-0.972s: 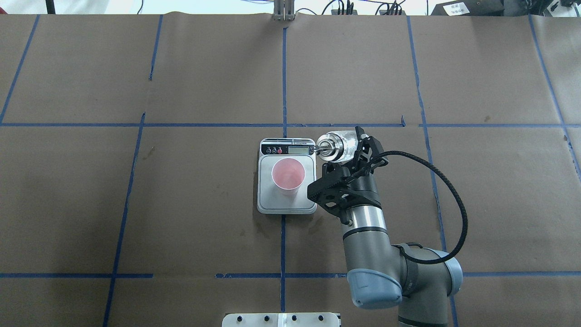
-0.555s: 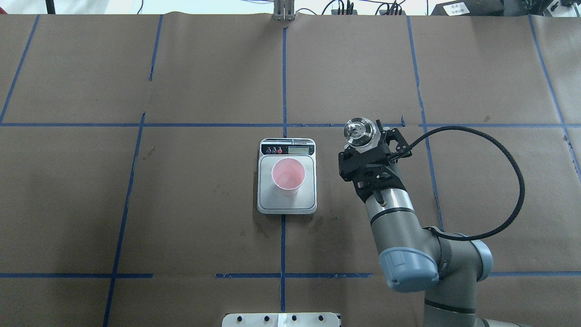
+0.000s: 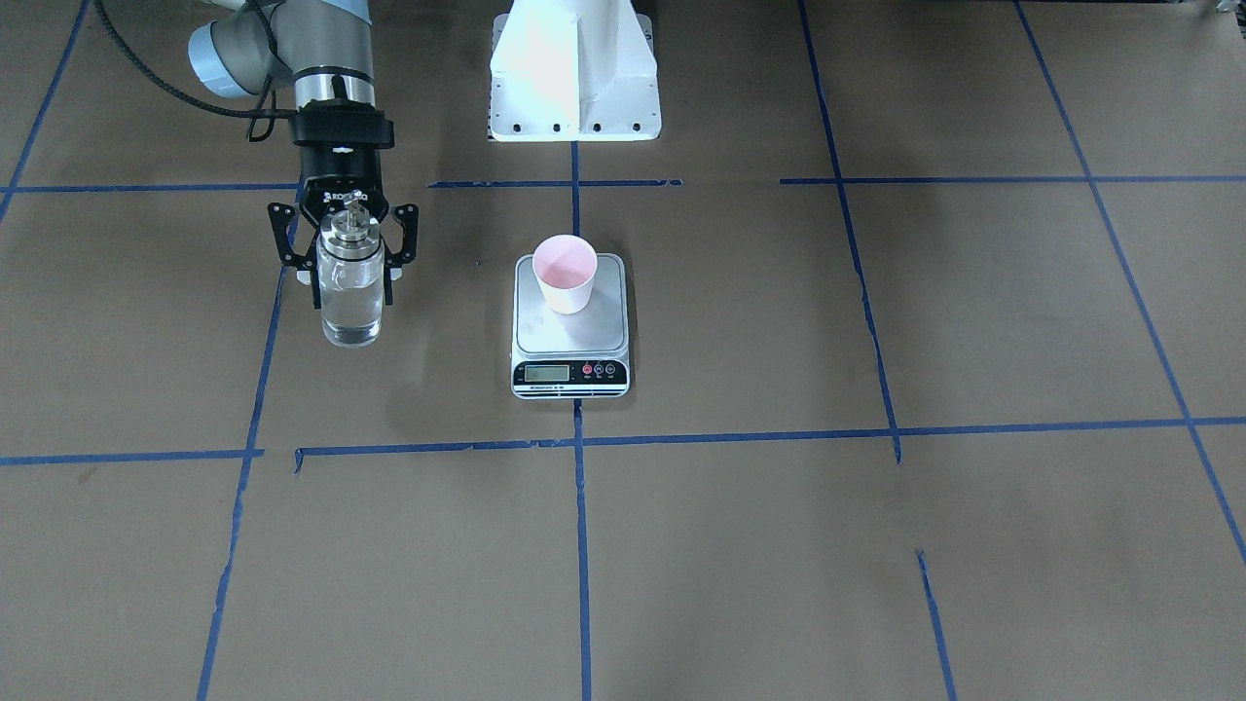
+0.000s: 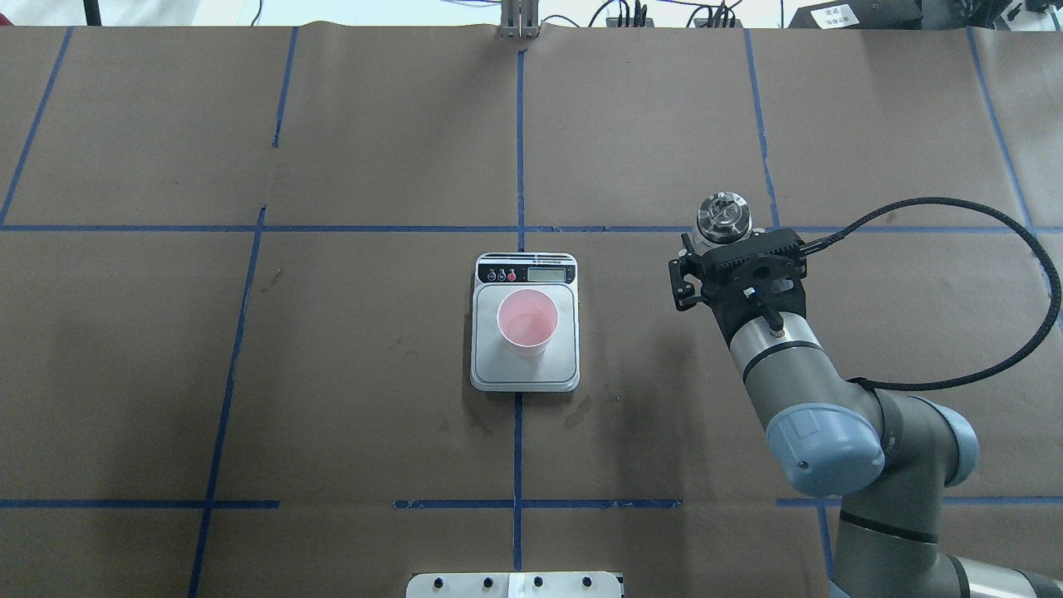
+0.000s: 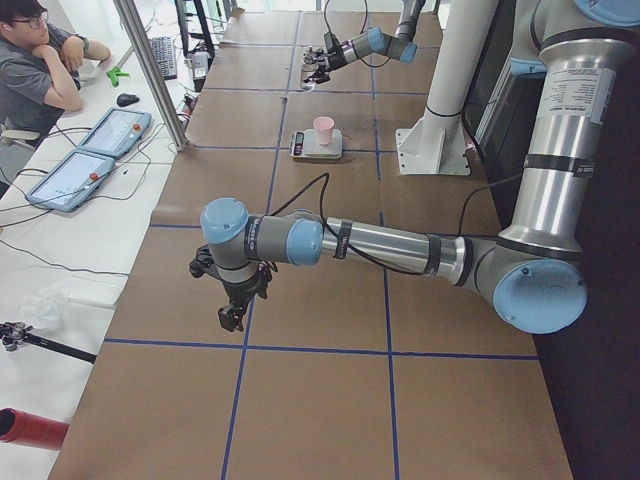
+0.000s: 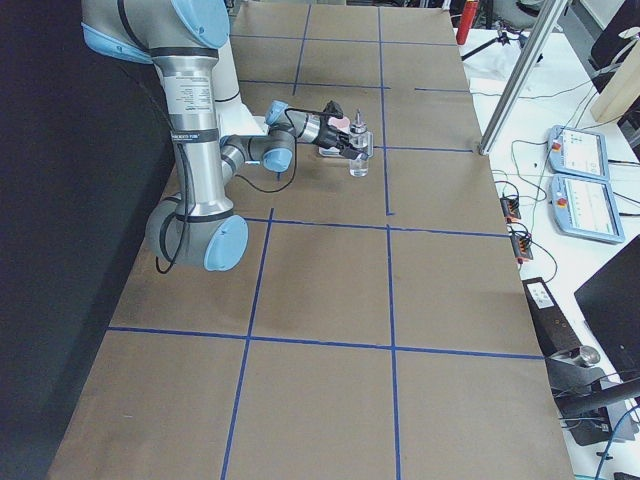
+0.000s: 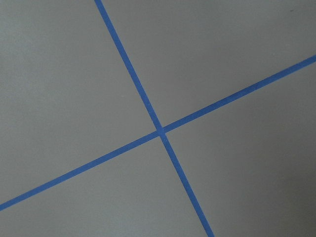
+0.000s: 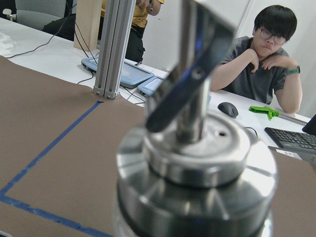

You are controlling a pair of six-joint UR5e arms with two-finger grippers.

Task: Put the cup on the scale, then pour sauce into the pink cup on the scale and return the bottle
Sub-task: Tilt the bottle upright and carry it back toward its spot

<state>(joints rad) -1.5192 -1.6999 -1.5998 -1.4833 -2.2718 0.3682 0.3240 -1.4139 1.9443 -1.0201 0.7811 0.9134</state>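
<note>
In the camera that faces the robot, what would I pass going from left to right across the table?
bottle → scale, with the cup standing on it.

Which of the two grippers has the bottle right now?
The right gripper: its fingers clasp the slim clear glass bottle with the silver spout, upright, clear of the small square digital scale. The left gripper hangs over the taped table, away from both.

Cup (image 4: 526, 320): pale pink inside, whitish outside.
Scale (image 4: 531, 371): silver platform, white body, black panel at 12 o'clock with a red button.
Bottle (image 3: 350, 297): clear glass, silver cap.
Bench (image 4: 374, 374): brown, blue grid lines.
</note>
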